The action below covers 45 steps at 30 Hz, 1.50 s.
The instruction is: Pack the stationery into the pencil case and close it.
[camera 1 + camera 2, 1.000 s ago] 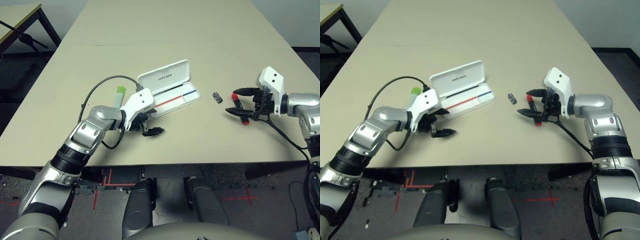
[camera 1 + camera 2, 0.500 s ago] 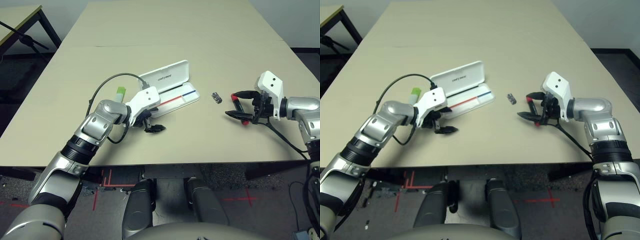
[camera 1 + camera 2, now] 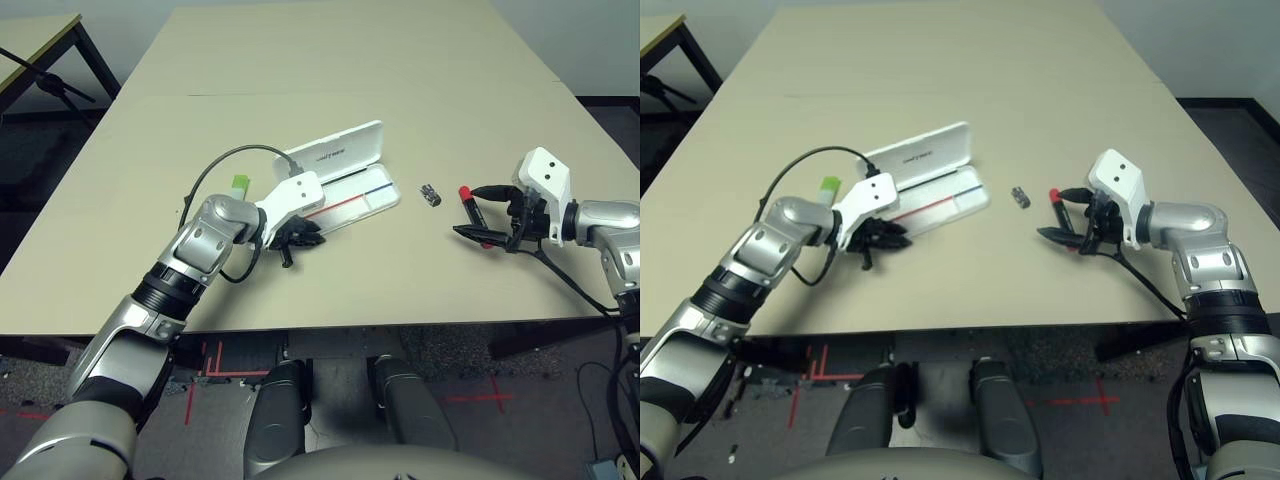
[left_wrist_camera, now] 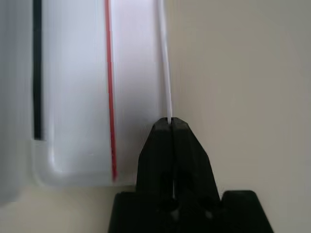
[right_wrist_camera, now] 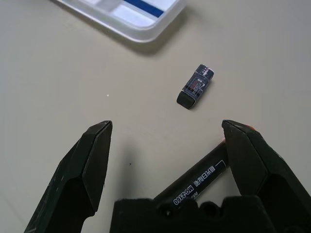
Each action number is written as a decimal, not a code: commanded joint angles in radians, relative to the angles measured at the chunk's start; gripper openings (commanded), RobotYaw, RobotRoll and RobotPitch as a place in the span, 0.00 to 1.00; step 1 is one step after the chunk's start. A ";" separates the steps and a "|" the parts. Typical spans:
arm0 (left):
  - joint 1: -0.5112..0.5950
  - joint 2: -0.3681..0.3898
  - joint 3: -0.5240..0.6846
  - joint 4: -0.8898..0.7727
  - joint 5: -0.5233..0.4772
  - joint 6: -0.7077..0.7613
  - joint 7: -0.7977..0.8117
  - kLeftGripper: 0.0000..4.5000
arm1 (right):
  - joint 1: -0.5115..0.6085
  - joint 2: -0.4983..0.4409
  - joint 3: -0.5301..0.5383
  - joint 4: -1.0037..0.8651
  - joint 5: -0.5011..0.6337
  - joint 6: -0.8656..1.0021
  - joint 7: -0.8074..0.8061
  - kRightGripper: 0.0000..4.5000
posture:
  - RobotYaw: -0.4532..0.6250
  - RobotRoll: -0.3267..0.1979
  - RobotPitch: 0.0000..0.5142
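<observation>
A long beige surface carries the open white hard-plastic pencil case [image 3: 345,180]. The left end effector [image 3: 291,238] pinches its near rim, likely steadying it. The right end effector [image 3: 480,212], spread, straddles the red marker [image 3: 472,207]; a small silver-black cylinder [image 3: 432,194] lies just beyond.

I read dark "unitree" lettering on the open lid of the pencil case [image 3: 335,155], just beyond my left gripper [image 3: 296,238]. Between my right gripper's [image 5: 167,145] fingers, the marker [image 5: 194,182] barrel carries white print, roughly "MG-2160"; rest too small. The small cylinder [image 5: 195,86] ahead of that gripper has a label, unreadable.
</observation>
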 commanded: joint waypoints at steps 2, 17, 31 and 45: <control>0.002 0.013 -0.026 0.034 0.029 -0.010 -0.035 0.00 | 0.009 -0.001 0.002 -0.005 0.001 -0.012 -0.004 1.00 | 0.32 0.62 0.25; 0.080 0.174 -0.058 -0.259 0.048 -0.086 -0.199 0.00 | -0.024 0.023 0.028 0.066 -0.020 -0.055 0.011 1.00 | 0.36 0.62 0.26; 0.142 0.172 -0.035 -0.316 0.046 -0.050 -0.173 0.00 | -0.074 0.038 0.065 0.130 -0.030 -0.091 0.035 1.00 | 0.39 0.62 0.25; 0.163 0.179 -0.001 -0.353 0.033 -0.029 -0.127 0.66 | -0.078 0.025 0.073 0.105 -0.001 -0.038 0.123 1.00 | 0.40 0.62 0.25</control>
